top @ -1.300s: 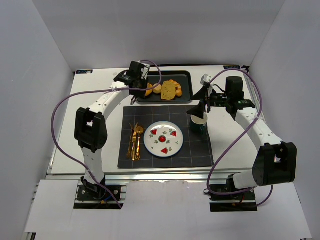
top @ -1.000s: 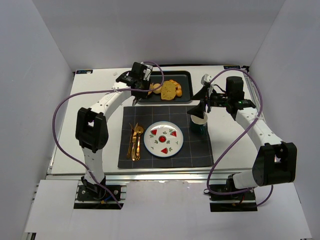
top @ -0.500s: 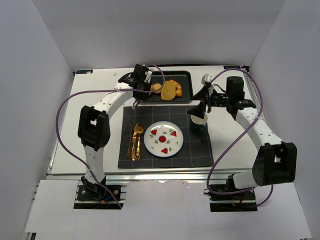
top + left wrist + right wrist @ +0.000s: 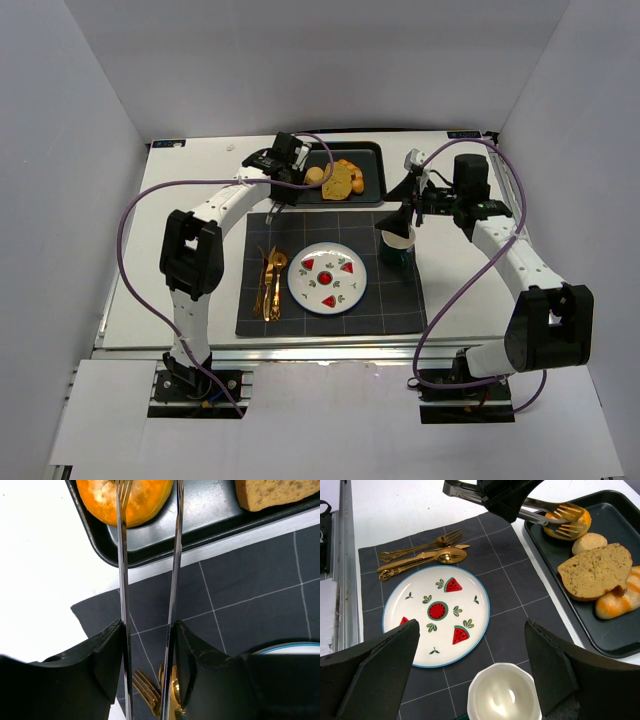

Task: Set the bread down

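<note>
Left gripper's [image 4: 148,645] tongs [image 4: 173,580] now at bread [image 4: 142,500] — flat

A: Polished, mirror-bright metal for the tongs [image 4: 173,580]; matt black plastic for the fingers [image 4: 107,665].
B: Glossy golden-orange crust on the bread [image 4: 145,497], smooth dark metal with a dull sheen for the tray [image 4: 210,510].
A: Rough, porous crumb on the slice [image 4: 595,570]. Matt dark cloth for the placemat [image 4: 250,590], thin white grid lines.
B: Glazed, shiny plate [image 4: 415,625]; gleaming gold-toned metal cutlery [image 4: 422,556]; smooth matt white table [image 4: 40,570].

Bright, even light; soft shadows, sharp focus.
</note>
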`<state>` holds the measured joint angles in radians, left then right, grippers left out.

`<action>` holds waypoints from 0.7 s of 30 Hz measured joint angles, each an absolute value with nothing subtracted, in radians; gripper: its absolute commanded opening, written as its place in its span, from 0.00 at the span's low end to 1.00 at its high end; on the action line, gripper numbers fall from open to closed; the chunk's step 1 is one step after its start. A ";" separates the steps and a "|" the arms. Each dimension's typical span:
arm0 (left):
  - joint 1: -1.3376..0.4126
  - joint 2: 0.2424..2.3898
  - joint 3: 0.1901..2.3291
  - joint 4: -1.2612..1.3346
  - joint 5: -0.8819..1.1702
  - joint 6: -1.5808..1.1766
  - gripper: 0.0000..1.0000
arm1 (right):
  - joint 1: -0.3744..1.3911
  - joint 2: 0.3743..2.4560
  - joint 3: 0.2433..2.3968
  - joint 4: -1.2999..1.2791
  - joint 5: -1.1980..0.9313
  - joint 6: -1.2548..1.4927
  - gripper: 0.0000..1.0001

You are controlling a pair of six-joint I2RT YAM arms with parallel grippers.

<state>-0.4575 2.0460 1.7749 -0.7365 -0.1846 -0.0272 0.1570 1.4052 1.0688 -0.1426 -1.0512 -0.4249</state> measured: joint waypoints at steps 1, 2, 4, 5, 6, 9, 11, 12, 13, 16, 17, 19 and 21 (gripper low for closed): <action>-0.458 2.046 1.774 -0.738 -0.189 -0.026 0.52 | 0.157 1.405 1.065 -0.140 -1.051 -0.424 0.90; -0.459 2.046 1.774 -0.740 -0.195 -0.025 0.52 | 0.157 1.405 1.063 -0.139 -1.051 -0.423 0.89; -0.460 2.046 1.773 -0.743 -0.202 -0.023 0.50 | 0.157 1.406 1.063 -0.136 -1.052 -0.421 0.89; -0.461 2.046 1.773 -0.745 -0.203 -0.022 0.49 | 0.157 1.406 1.062 -0.133 -1.052 -0.421 0.89; -0.462 2.046 1.773 -0.745 -0.204 -0.021 0.47 | 0.157 1.406 1.062 -0.131 -1.053 -0.421 0.89; -0.463 2.047 1.773 -0.749 -0.204 -0.018 0.43 | 0.156 1.406 1.062 -0.129 -1.056 -0.419 0.89; -0.463 2.050 1.773 -0.750 -0.204 -0.017 0.40 | 0.154 1.406 1.062 -0.128 -1.058 -0.418 0.89; -0.463 2.053 1.773 -0.750 -0.204 -0.017 0.37 | 0.152 1.406 1.062 -0.127 -1.058 -0.418 0.89; -0.464 2.055 1.773 -0.751 -0.204 -0.015 0.34 | 0.151 1.406 1.062 -0.126 -1.058 -0.417 0.89; -0.465 2.057 1.773 -0.756 -0.204 -0.015 0.22 | 0.146 1.406 1.062 -0.124 -1.058 -0.413 0.89; -0.465 2.057 1.773 -0.756 -0.204 -0.015 0.19 | 0.145 1.406 1.062 -0.123 -1.058 -0.411 0.89; -0.465 2.057 1.773 -0.758 -0.205 -0.015 0.11 | 0.144 1.406 1.062 -0.123 -1.059 -0.407 0.89; -0.466 2.057 1.773 -0.760 -0.206 -0.015 0.04 | 0.144 1.406 1.062 -0.123 -1.060 -0.404 0.89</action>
<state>-0.4660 2.0567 1.7725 -0.7596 -0.2061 -0.0153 0.1440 1.4063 1.0618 -0.1230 -1.0596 -0.4040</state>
